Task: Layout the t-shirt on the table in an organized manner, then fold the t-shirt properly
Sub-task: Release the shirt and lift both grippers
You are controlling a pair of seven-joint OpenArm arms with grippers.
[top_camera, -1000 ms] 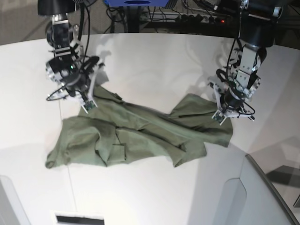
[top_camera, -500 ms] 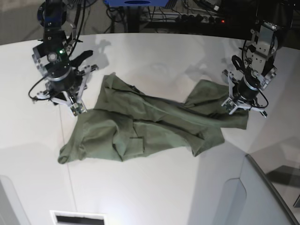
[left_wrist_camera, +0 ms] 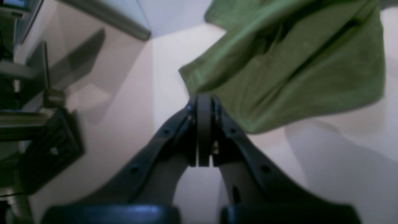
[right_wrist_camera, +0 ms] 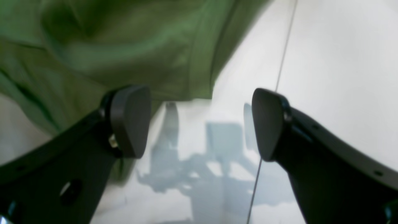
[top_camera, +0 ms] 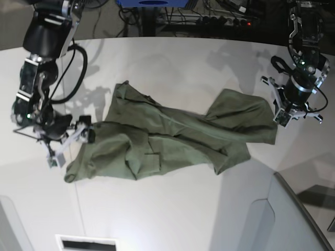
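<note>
One olive t-shirt (top_camera: pixel 172 138), crumpled, mid-counter (top_camera: pixel 172 63), layout not yet done.
Long axis runs lower left to right of the base frame. Right gripper (top_camera: pixel 70 142), fingers (right_wrist_camera: pixel 130 121) spread and empty, sits just beside the lower-left end, cloth touching one pad. Left gripper (top_camera: pixel 296 112), fingers (left_wrist_camera: pixel 203 124) pressed together with no cloth visibly between them, hangs at the right-hand edge. Right arm judged nearer for the next grasp.

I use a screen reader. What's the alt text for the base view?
A crumpled olive t-shirt lies across the white table. The right gripper is open at its left end; the left gripper is at its right edge.
</note>
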